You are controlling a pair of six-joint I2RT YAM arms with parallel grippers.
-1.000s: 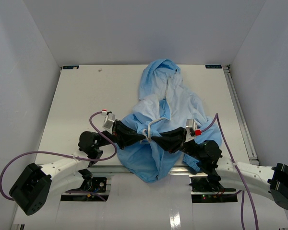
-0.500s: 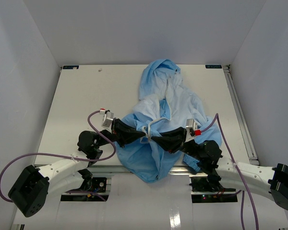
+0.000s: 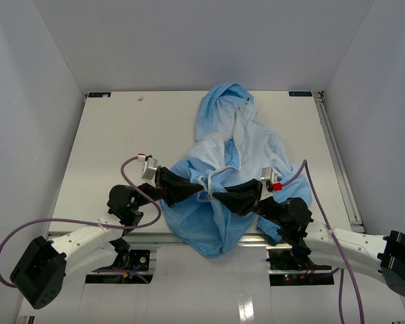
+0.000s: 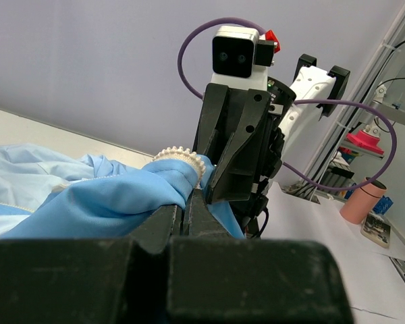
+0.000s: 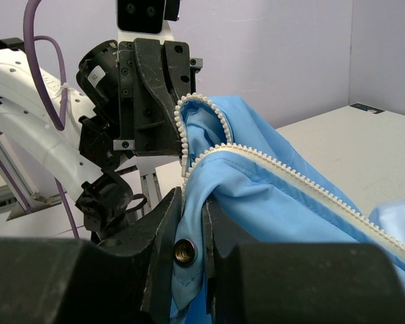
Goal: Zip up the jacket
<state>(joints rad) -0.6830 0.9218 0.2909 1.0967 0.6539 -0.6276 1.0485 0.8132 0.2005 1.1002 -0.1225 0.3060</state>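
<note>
Top external: jacket (image 3: 246, 145) zipper edges inside left jaws and right jaws.

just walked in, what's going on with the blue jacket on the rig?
Both arms are on the jacket, which lies bunched on the table with its lower part hanging over the near edge. The left end effector and right end effector each pinch a front edge and meet tip to tip. The zipper teeth by the right one are bare, not meshed, so zipping has not started.
</note>
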